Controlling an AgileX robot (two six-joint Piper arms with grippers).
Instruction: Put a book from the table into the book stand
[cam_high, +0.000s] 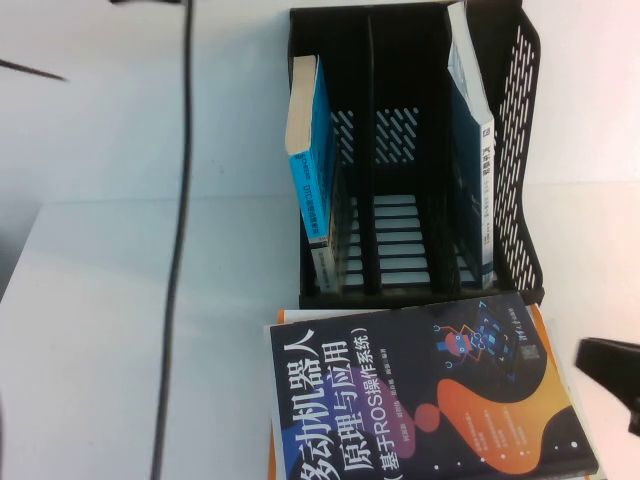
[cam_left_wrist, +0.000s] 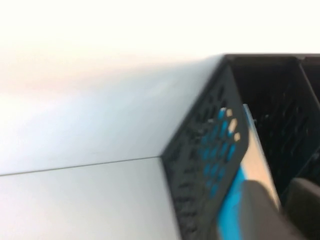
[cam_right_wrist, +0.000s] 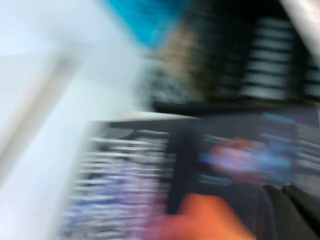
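Book (cam_high: 312, 150): upright in book stand (cam_high: 520, 150), leftmost slot.
Left gripper (cam_left_wrist: 272, 210): beside stand, grip unclear.
Right gripper (cam_high: 612, 372): bench's (cam_high: 120, 330) right edge, closed.

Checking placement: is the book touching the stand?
Touching: high view shows the book standing in the stand's left slot. Right gripper: right of navy book; left gripper: by the stand.

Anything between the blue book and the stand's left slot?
Nothing visible: the book already stands in the book stand, left slot. Left pincer is beside it; right pincer is right of the navy book.
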